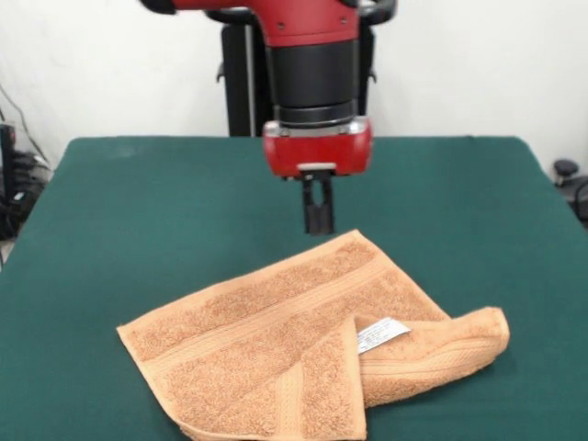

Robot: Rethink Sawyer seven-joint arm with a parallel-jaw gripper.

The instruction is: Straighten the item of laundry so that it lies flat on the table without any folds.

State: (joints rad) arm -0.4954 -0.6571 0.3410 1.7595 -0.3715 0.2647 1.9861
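The orange-tan towel (pixel 303 344) lies on the near half of the dark green table (pixel 138 202). Its right part is folded over, with a corner flap turned down at the front and a rolled edge at the right. A small white label (pixel 382 334) shows on the fold. A woven band stripe runs across the towel. My gripper (pixel 319 225) hangs from the red and black arm well above the towel's far part. Its black fingers look close together, with nothing between them.
The robot's black pedestal (pixel 241 83) stands behind the table's far edge. Cables and dark equipment (pixel 14 184) sit off the table's left side, and a dark object (pixel 568 175) off its right side.
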